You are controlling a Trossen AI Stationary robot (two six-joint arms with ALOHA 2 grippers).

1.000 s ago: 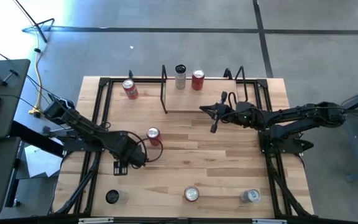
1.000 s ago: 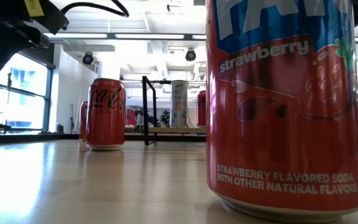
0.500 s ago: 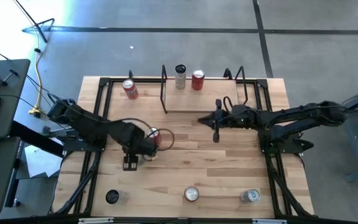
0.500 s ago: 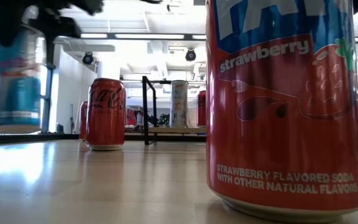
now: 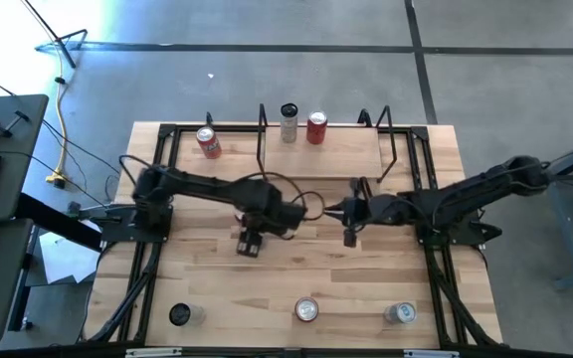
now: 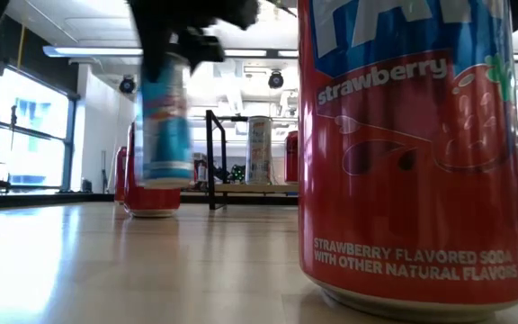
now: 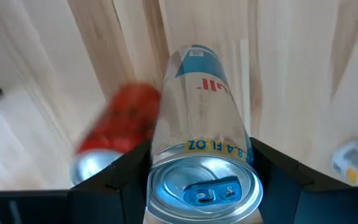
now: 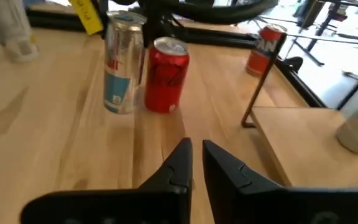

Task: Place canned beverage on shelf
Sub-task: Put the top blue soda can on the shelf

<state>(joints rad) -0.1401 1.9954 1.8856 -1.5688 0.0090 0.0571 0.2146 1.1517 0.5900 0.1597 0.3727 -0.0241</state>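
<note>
lifted off the surface (image 5: 366,268): slim can (image 6: 165,117) now clenched in left tool (image 5: 250,242), carried toward shelf (image 5: 326,159); right tool (image 5: 349,237) nearly closed, empty, waiting nearby.

We see bright, even overhead light w/ window (image 6: 34,135) glare; held can (image 6: 165,117) motion-blurred, red can (image 7: 120,124) smeared.

The near red can (image 6: 412,153) reads "strawberry" and "STRAWBERRY FLAVORED SODA WITH OTHER NATURAL FLAVORS".
</note>
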